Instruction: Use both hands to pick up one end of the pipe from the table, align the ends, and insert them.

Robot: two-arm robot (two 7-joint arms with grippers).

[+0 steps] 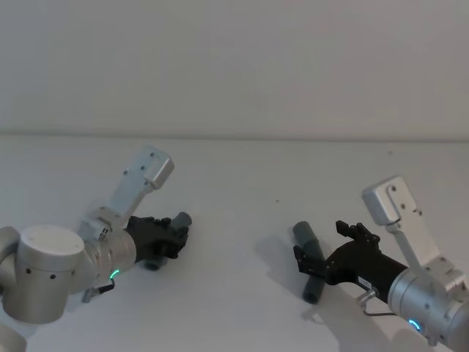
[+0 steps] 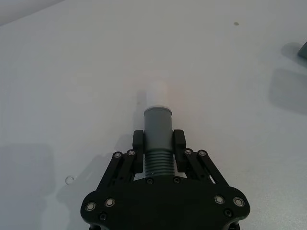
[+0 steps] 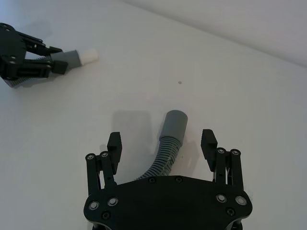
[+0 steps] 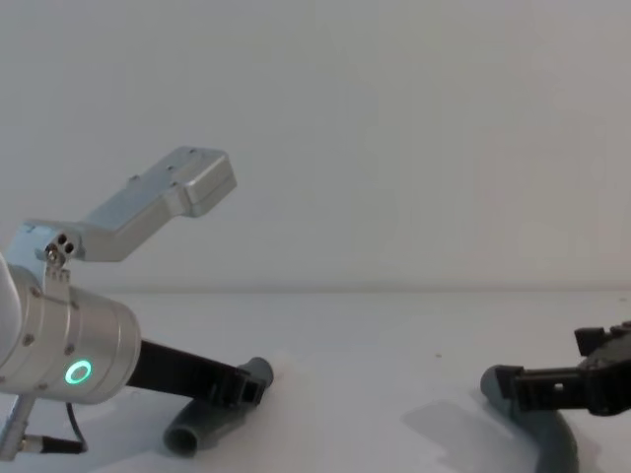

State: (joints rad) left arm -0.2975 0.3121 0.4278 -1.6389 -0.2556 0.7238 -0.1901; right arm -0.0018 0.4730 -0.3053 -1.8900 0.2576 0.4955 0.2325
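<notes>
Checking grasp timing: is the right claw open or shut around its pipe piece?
Open: fingers of the right claw stand apart, flanking the grey cuff without touching it.

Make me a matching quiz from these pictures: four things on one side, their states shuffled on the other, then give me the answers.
Things:
1. left gripper
2. right gripper
3. white spigot
4. right hose piece

States:
A. open
B. shut on the left hose piece
C. pokes out of a grey cuff
D. lies ungripped between spread fingers

Pairs: 1-B, 2-A, 3-C, 4-D.
</notes>
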